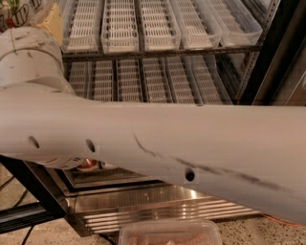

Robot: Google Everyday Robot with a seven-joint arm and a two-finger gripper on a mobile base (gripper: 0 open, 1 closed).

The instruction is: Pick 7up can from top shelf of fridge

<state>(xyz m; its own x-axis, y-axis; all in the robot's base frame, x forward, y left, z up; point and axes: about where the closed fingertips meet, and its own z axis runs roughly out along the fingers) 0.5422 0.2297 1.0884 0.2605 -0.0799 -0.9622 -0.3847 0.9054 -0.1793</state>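
My thick white arm (pixel 158 139) crosses the whole view in front of the open fridge (pixel 167 206). At the top left corner, a white 7up can (pixel 13 13) with green lettering shows partly, cut off by the frame edge. My gripper (pixel 33 19) is there, above the arm's round joint, with one tan finger (pixel 51 23) against the can's right side. The can is left of the racks, still on the top shelf. The upper rack in view (pixel 162 50) holds long white slotted trays with nothing in them.
A second rack of white trays (pixel 143 81) lies below the upper one. A red can (pixel 88 164) peeks out under the arm on the lowest level. The black door frame (pixel 277 52) stands right. A clear plastic container (pixel 169 232) sits on the floor in front.
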